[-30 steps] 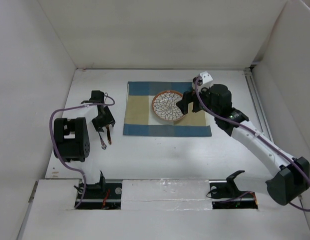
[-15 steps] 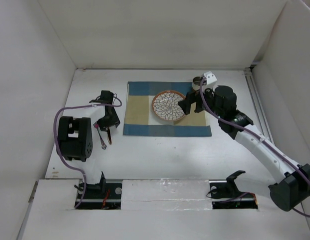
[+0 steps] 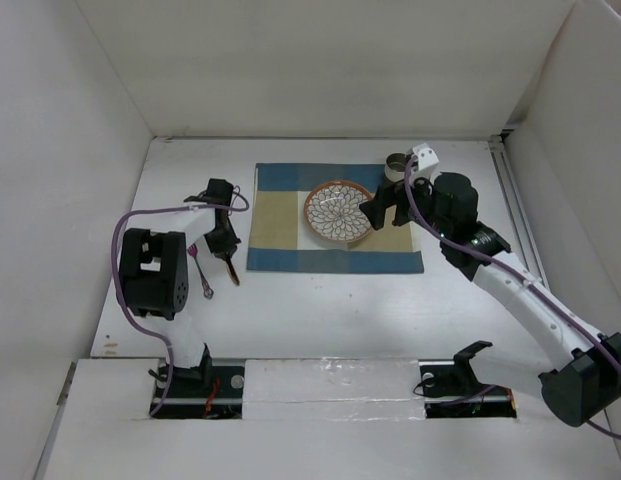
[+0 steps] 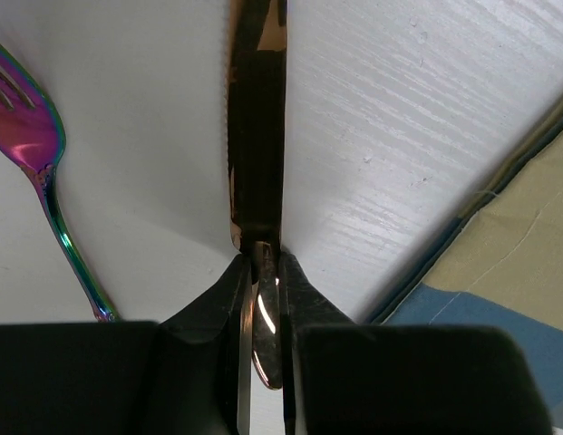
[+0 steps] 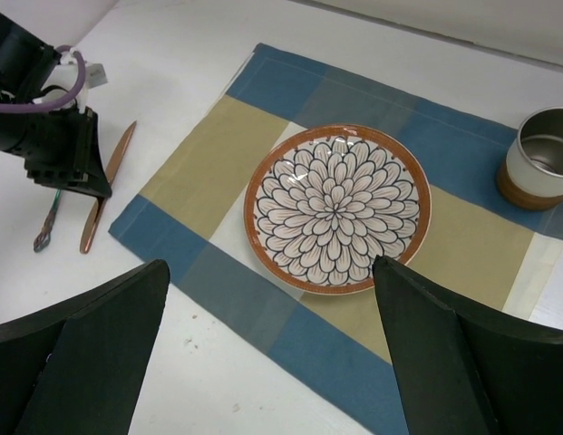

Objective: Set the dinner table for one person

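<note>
The white dinner table (image 3: 320,310) carries a blue-and-beige checked placemat (image 3: 290,235) with a flower-patterned plate (image 3: 338,211) on it. My left gripper (image 3: 226,240) is shut on the handle of a copper knife (image 4: 257,136), which lies low over the table just left of the placemat edge (image 4: 517,227). An iridescent fork (image 4: 32,154) lies on the table left of the knife. My right gripper (image 5: 272,362) is open and empty, hovering over the plate (image 5: 337,207) at its near right side.
A small metal cup (image 5: 539,168) with a brown base stands on the placemat's far right corner, also in the top view (image 3: 395,163). White walls enclose the table on three sides.
My left gripper has closed on the knife. My right gripper has drawn back a little, uncovering the cup.
</note>
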### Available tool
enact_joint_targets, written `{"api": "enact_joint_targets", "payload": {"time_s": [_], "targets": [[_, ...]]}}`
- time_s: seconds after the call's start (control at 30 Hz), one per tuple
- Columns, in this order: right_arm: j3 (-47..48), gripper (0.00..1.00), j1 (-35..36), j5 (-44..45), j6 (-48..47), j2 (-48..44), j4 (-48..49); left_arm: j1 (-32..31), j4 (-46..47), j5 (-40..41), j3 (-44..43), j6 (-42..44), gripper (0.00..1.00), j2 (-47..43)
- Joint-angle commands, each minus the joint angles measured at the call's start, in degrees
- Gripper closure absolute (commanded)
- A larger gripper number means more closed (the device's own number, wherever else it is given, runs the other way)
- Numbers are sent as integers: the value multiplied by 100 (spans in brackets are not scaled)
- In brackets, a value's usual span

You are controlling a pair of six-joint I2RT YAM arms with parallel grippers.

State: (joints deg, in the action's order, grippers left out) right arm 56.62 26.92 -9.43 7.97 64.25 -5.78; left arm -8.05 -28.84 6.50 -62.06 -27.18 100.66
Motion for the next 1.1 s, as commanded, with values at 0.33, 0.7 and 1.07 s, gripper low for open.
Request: {"api": "enact_joint_targets", "payload": {"time_s": [0.33,0.7,1.07], "targets": [[-90,0,-125,-270,99,-114,385,-30,-333,746,-78,-305,100,-827],[-37,0,-240,-270,284,-271,385,-82,-104,-51,-226,64,100,-2297],[1148,0,-485,1258,460,-1502,-1451,-3007,202,97,-2517,-1201,100,-681]]}}
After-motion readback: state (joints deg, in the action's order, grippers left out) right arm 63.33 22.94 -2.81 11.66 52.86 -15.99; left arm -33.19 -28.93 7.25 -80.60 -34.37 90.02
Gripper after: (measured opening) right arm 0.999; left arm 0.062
